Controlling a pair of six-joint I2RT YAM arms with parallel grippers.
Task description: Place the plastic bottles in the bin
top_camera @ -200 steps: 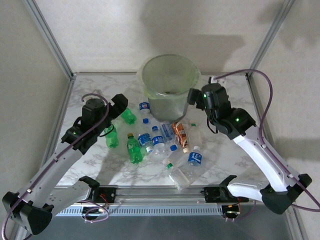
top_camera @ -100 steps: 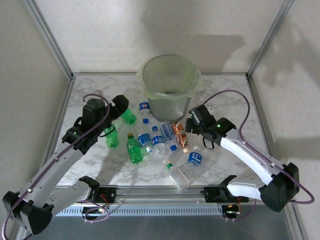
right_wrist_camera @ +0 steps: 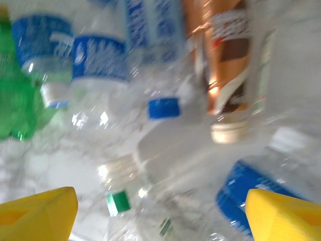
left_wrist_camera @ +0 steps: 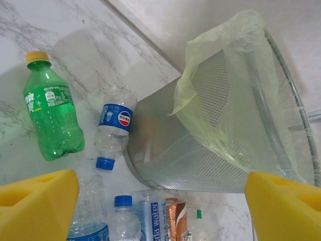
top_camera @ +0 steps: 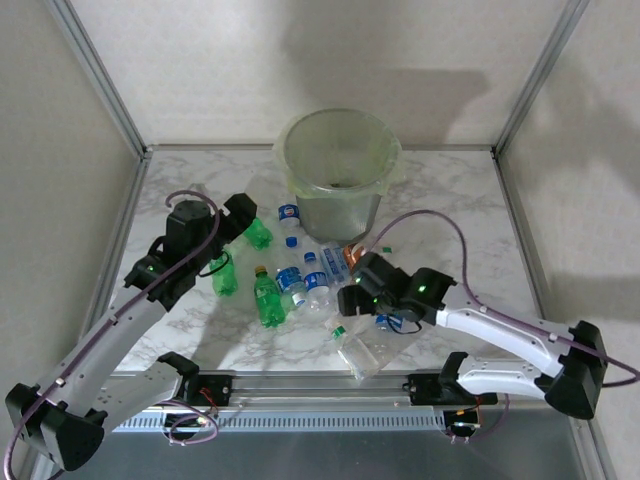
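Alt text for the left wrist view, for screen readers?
A grey mesh bin lined with a pale green bag dominates the right, on a marble table. Left of it lie a green yellow-capped bottle and a clear blue-labelled bottle; more bottles show low down between the fingers of the open left gripper.

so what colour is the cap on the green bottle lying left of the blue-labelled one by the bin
Yellow. The green bottle has a yellow cap, clearest in the left wrist view.

Marble table under bottles, bin
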